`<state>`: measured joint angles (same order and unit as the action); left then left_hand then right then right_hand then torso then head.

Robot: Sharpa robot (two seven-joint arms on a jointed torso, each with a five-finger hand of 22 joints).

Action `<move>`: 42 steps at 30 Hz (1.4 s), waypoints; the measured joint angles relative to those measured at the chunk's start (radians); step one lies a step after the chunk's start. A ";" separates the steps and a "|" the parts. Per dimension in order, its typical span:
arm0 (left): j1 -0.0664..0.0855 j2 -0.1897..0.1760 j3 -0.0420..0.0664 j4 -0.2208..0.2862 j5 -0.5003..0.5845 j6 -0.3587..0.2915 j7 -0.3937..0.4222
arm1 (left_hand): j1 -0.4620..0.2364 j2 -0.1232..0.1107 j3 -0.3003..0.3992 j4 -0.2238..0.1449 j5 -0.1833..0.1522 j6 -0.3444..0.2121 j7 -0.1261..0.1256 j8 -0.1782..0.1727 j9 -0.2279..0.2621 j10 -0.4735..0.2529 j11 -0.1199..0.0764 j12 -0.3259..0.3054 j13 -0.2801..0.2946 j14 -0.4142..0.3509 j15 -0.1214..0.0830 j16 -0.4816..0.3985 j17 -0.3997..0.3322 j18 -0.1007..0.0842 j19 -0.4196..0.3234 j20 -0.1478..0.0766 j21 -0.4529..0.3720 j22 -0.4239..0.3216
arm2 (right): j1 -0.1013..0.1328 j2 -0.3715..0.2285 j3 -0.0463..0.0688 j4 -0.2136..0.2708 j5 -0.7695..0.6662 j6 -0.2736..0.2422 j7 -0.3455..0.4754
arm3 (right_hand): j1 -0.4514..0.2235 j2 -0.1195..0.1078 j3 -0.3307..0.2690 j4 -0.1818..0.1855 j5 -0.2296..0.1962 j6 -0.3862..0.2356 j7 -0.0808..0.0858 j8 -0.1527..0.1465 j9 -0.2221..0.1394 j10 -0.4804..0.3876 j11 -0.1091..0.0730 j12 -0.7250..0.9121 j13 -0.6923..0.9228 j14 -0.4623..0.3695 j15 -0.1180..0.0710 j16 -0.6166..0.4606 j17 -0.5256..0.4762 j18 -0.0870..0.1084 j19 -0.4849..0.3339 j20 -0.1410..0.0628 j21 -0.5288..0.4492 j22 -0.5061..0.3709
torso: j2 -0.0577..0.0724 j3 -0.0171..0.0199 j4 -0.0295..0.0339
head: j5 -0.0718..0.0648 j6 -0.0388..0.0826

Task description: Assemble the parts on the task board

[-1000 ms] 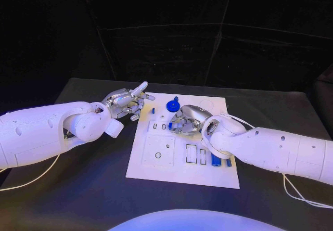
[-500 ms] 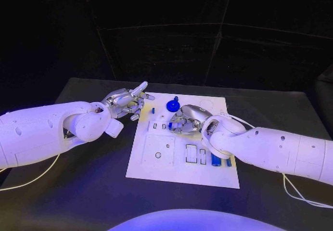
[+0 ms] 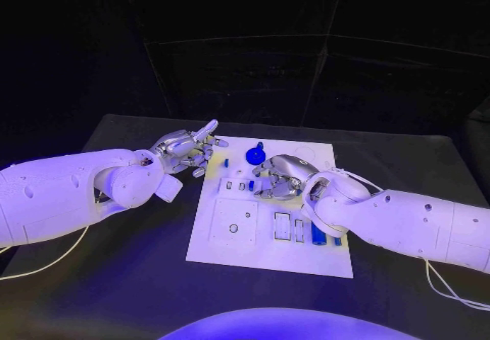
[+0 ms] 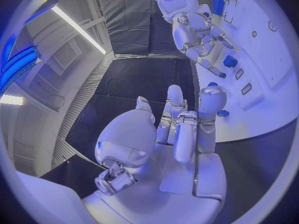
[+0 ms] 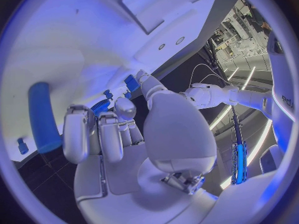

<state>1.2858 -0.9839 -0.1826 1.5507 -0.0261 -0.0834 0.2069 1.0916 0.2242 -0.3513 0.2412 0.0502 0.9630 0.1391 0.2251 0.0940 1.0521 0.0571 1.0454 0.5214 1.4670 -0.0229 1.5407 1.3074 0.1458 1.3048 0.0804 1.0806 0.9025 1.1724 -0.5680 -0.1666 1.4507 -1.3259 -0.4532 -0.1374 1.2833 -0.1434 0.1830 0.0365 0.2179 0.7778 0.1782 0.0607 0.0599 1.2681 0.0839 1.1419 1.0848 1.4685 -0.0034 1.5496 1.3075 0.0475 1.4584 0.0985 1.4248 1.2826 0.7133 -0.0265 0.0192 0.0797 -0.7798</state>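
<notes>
Right hand (image 3: pixel 281 176) curls over the task board (image 3: pixel 268 248), grip unclear; left hand (image 3: pixel 186 151) hovers spread, holding nothing.

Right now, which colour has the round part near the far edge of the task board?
Blue; the round part shows best in the head view.

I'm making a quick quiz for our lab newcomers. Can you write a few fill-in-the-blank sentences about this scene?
1. The task board is coloured ____.
2. The right hand is over the ____.
3. The left hand holds ____, its fingers apart.
4. The round blue part stands near the board's ____ edge, as seen from the robot.

Missing words: white; task board; nothing; far
</notes>
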 measured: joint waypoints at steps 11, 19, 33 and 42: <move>0.000 0.001 0.000 -0.005 0.000 0.002 -0.001 | 0.000 0.000 0.000 0.000 0.000 0.000 0.000 0.000 0.000 0.000 0.000 0.000 0.000 0.000 0.000 0.000 0.000 0.000 0.000 0.000 0.000 0.002 | 0.003 -0.055 0.001 0.067 -0.003 -0.035 0.048 | 0.022 0.007 -0.014 0.014 0.000 0.087 -0.007 0.012 0.011 0.000 0.000 0.000 -0.002 0.000 0.000 -0.004 0.000 -0.001 0.000 0.000 -0.001 0.003 | -0.001 -0.0001 -0.0004 | -0.003 0.006; 0.000 0.002 0.000 -0.010 0.000 0.003 -0.001 | 0.005 0.005 -0.002 -0.002 0.000 0.000 0.000 0.000 0.000 0.000 0.000 0.000 0.000 0.000 0.000 0.000 0.000 0.000 0.000 0.000 0.000 0.002 | 0.009 -0.081 0.004 0.102 0.002 -0.066 0.078 | 0.026 0.011 -0.027 0.027 0.020 0.124 -0.018 0.026 0.014 0.006 -0.006 0.012 0.001 0.000 0.000 -0.004 0.000 -0.001 0.000 0.000 -0.001 0.008 | -0.001 -0.0002 -0.0004 | -0.004 0.009; 0.000 0.007 0.000 -0.017 -0.014 0.005 -0.001 | 0.019 0.000 0.000 -0.011 0.000 0.000 0.000 0.000 0.000 0.000 0.000 0.000 0.000 0.000 0.000 0.000 0.000 0.000 0.000 0.000 0.000 -0.002 | 0.051 -0.099 0.053 0.130 -0.009 -0.040 0.033 | 0.021 0.033 -0.032 0.038 0.053 0.203 -0.040 0.059 0.021 0.070 -0.034 0.093 0.083 -0.003 -0.011 -0.004 0.000 -0.001 0.009 -0.009 0.011 0.025 | -0.001 -0.0005 -0.0004 | -0.008 0.015; 0.000 0.012 0.000 -0.020 -0.053 0.007 -0.001 | 0.027 -0.001 0.000 -0.017 0.000 0.000 0.000 0.000 -0.001 -0.004 0.004 0.000 0.000 0.000 0.000 0.000 0.000 0.000 -0.003 0.003 -0.008 -0.011 | 0.076 -0.085 0.055 0.140 -0.043 0.088 -0.080 | -0.016 0.028 -0.056 0.063 0.035 0.220 -0.045 0.059 0.018 0.079 -0.036 0.104 0.094 0.000 -0.016 -0.004 0.000 -0.001 0.005 -0.013 0.015 0.025 | 0.001 -0.0006 -0.0001 | -0.009 0.016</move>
<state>1.2858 -0.9717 -0.1825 1.5308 -0.0790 -0.0761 0.2054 1.1186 0.2235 -0.3514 0.2247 0.0501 0.9630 0.1391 0.2251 0.0932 1.0485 0.0607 1.0454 0.5214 1.4670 -0.0229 1.5407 1.3074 0.1458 1.3013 0.0839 1.0727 0.8913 1.2481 -0.6526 -0.1113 1.5908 -1.3691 -0.3652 -0.2174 1.2672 -0.1150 0.1267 0.0992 0.2526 0.9977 0.1329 0.1201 0.0780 1.3474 0.0481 1.2456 1.1785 1.4682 -0.0189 1.5452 1.3073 0.0465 1.4637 0.0857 1.4401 1.3080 0.7139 -0.0270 0.0191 0.0708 -0.7634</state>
